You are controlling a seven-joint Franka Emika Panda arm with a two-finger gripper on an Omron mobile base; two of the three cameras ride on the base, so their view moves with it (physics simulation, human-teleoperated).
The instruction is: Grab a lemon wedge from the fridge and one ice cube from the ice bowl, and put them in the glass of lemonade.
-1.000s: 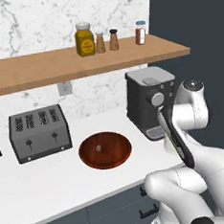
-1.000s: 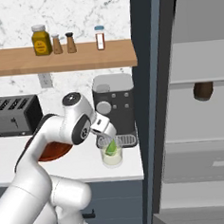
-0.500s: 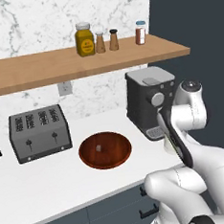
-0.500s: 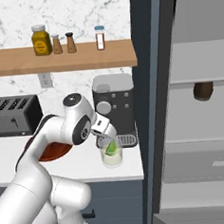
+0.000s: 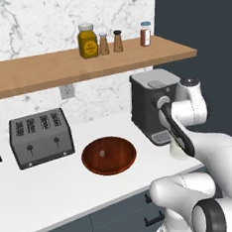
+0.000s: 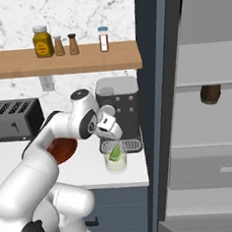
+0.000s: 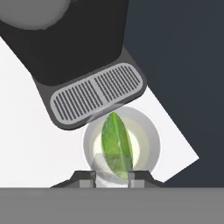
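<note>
on the far left of the white counter (image 5: 40,194) stands the grey toaster (image 5: 40,138), back near the marble wall. just to its right lies the ice bowl (image 5: 109,155), a shallow reddish-brown wooden dish with one small pale cube at its middle. above them runs the wooden shelf (image 5: 59,67), carrying a yellow-filled jar (image 5: 87,41), two small shakers (image 5: 110,42) and a red-filled bottle (image 5: 145,34). further right on the counter is the black-and-grey coffee machine (image 5: 151,105), its ribbed drip tray (image 7: 97,94) facing forward. the glass of lemonade (image 6: 115,159) sits just in front of that tray, near the counter's right end. the gripper (image 7: 112,175) hangs directly over the glass, its two fingertips (image 7: 87,179) drawn close, clear of the lemon wedge (image 7: 116,145). in the hand view the yellow-green wedge rests in the glass, below the tips, with the pale liquid around it; in the right base view it shows at the rim, partly down inside the tumbler. whether it touches the liquid cannot be told. to the right of the counter rises the dark grey fridge (image 6: 159,109), its door open, showing pale grey shelves and a small brown object (image 6: 210,94) under one of the upper shelves.
</note>
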